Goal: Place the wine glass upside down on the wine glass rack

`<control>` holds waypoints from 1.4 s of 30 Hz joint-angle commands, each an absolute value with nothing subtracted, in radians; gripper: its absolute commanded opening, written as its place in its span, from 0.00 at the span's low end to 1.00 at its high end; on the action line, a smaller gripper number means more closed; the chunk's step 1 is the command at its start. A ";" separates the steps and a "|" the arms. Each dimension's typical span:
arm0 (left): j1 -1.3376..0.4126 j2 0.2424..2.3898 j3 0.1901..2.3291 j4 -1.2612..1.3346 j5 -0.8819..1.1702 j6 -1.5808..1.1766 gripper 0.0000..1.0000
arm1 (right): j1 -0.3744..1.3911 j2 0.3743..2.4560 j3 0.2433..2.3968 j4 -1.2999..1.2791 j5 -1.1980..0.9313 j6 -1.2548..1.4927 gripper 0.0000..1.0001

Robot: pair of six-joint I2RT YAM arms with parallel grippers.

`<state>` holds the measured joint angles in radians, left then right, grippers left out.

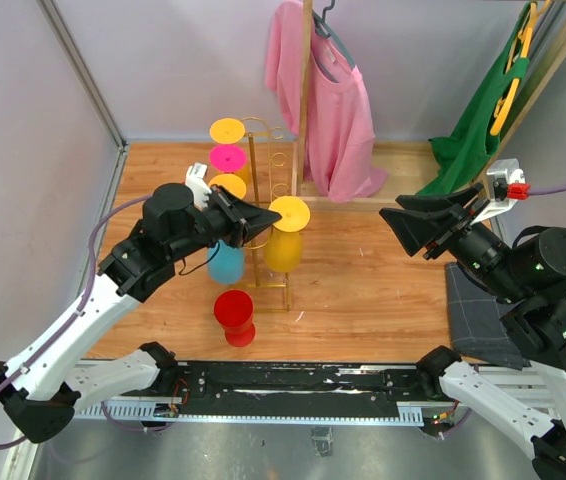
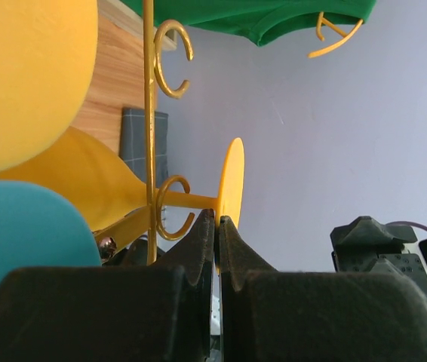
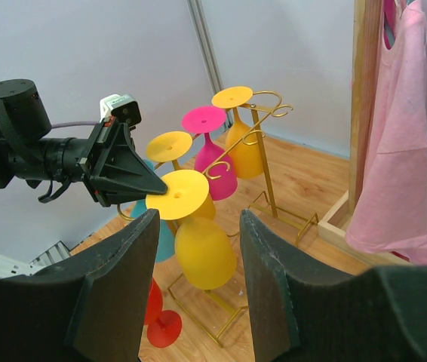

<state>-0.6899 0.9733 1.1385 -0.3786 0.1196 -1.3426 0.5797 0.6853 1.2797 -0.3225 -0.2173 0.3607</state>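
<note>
The left pincer (image 2: 216, 221) grips the yellow wine glass (image 2: 232, 177) by its foot, stem in a wine glass rack (image 2: 149, 90) loop just ahead of the tips. Retreating before letting go could drag it out

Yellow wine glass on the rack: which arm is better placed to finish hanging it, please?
Left. The left tool pinches the yellow wine glass by its foot at the rack; the right tool hangs open, well apart.
</note>
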 commanded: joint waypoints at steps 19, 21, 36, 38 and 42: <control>-0.696 0.915 1.157 -0.459 0.034 -1.323 0.03 | 0.567 0.676 1.261 -0.292 -0.219 0.374 0.48; -0.696 0.910 1.155 -0.464 0.029 -1.323 0.04 | 0.567 0.676 1.260 -0.291 -0.219 0.375 0.48; -0.696 0.884 1.151 -0.492 0.027 -1.319 0.13 | 0.567 0.675 1.254 -0.287 -0.216 0.377 0.48; -0.696 0.880 1.144 -0.492 0.033 -1.321 0.13 | 0.568 0.675 1.254 -0.286 -0.216 0.377 0.48; -0.696 0.863 1.126 -0.489 0.039 -1.324 0.16 | 0.566 0.675 1.253 -0.283 -0.215 0.379 0.48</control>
<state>-0.6899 0.8917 1.1378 -0.4953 0.0502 -1.3323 0.5797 0.6849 1.2629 -0.3183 -0.2173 0.3672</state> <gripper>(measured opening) 0.144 0.484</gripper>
